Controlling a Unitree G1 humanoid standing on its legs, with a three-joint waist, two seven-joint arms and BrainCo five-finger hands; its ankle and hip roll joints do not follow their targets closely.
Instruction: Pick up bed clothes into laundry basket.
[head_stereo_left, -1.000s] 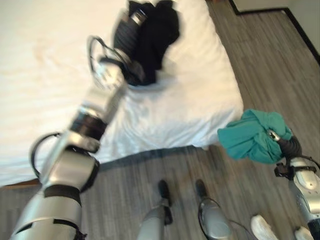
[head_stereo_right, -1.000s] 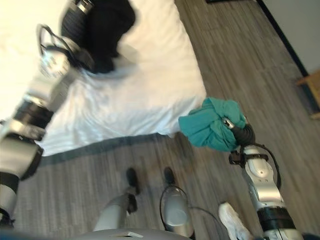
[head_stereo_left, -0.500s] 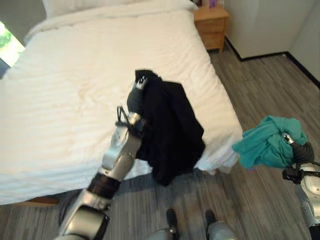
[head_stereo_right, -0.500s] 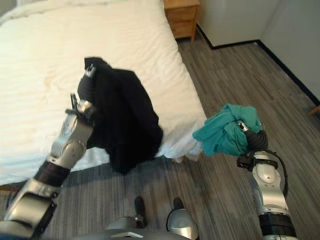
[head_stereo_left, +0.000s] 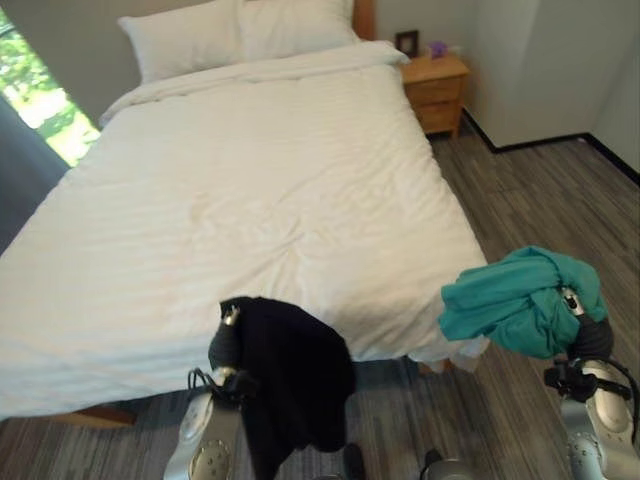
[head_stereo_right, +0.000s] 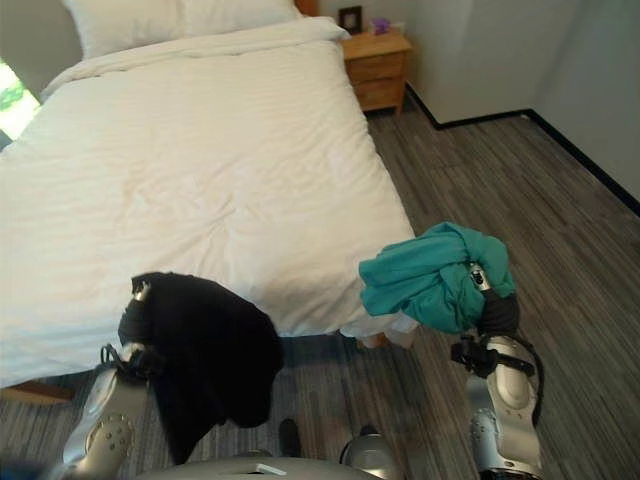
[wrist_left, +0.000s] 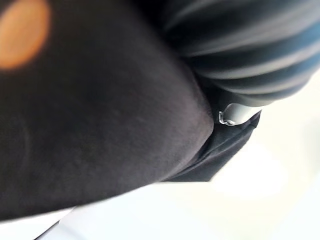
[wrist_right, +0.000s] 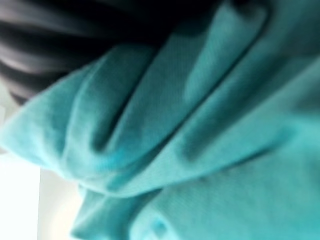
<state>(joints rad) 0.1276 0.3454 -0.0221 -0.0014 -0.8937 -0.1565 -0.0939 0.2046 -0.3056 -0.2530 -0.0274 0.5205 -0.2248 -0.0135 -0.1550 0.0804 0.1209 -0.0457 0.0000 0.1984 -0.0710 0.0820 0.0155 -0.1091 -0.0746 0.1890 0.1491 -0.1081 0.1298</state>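
While black garment (head_stereo_left: 295, 375) drapes left hand (head_stereo_left: 226, 338), teal garment (head_stereo_left: 520, 300) hides right hand's (head_stereo_left: 588, 335) fingers.

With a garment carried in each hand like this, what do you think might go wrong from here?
1. The loose black garment hangs low off the left hand, near the grey wood floor; it might drag or get stepped on.
2. The bunched teal garment covers the right hand, so the hold cannot be judged; it could slip off.
3. No laundry basket is in view, so the robot may need to turn beside the white bed, where hanging cloth could snag.
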